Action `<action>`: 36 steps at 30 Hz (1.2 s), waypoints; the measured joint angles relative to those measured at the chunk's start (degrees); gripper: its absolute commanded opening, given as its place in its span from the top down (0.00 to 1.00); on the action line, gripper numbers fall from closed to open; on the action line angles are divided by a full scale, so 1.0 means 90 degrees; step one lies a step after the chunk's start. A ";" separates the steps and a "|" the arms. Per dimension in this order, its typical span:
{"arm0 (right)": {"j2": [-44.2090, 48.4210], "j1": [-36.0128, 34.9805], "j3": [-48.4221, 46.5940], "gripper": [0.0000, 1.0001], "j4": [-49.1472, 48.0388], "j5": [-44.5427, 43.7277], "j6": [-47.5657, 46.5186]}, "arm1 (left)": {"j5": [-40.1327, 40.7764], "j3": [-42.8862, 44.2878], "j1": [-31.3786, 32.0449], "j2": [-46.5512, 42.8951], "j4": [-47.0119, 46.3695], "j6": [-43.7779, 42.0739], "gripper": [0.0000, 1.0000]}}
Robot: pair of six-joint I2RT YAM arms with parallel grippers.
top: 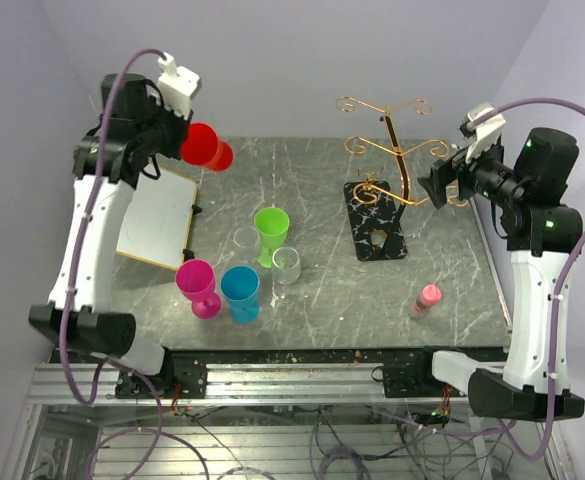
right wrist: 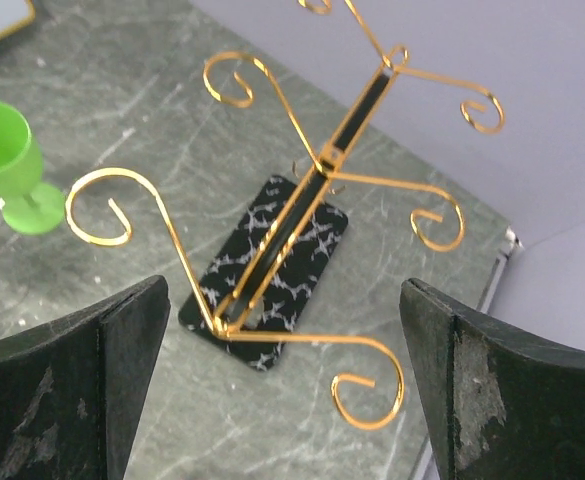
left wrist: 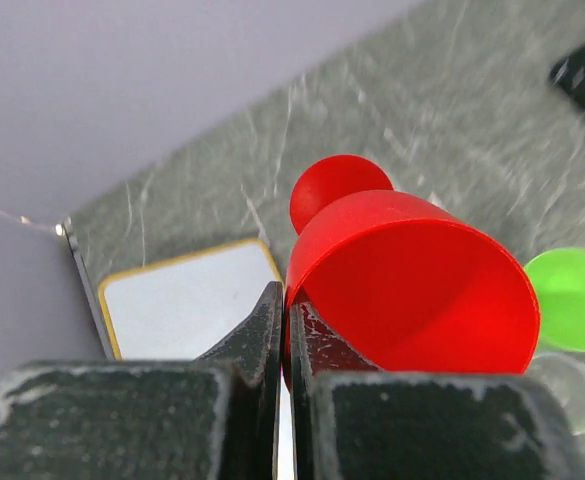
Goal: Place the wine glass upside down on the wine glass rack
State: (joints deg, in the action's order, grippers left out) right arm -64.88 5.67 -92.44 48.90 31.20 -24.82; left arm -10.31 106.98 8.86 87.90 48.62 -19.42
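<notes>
Red wine glass (top: pixel 207 148) gripped by left tool (left wrist: pixel 283 312), right tool (top: pixel 438 186) agape; cups (top: pixel 240 290) crowd mid-table.

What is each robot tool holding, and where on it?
The left tool pinches the red wine glass by its bowl's rim. The right tool is open, holding nothing.

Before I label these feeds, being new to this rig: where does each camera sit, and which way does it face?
Top external: above and behind the bases, looking down on the table; left arm and right arm show whole.
Left wrist: on the left arm, looking along its shut left pincer at the red wine glass gripped at the rim.
Right wrist: on the right arm, looking through the open right pincer down at the wine glass rack.
Shared: both wrist views catch the green glass.
</notes>
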 measured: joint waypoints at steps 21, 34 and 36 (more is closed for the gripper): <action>-0.1906 -0.1649 -0.0498 0.22 -0.3327 0.0996 0.3361 | -0.2676 0.0571 0.0160 -0.0010 -0.2691 0.3257 0.93; -0.3201 -0.2795 -0.1229 0.57 -0.3750 0.0954 0.4231 | -0.3084 0.0571 0.0505 0.0223 -0.3031 0.3592 0.93; -0.3223 -0.2810 -0.1231 0.66 -0.3784 0.0962 0.4306 | -0.3104 0.0571 0.0542 0.0223 -0.3045 0.3592 0.93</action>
State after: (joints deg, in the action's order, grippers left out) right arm -93.89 -19.62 -103.53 14.85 39.86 13.93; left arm -38.24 112.12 13.74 89.91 21.21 12.91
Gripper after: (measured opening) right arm 0.472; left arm 0.084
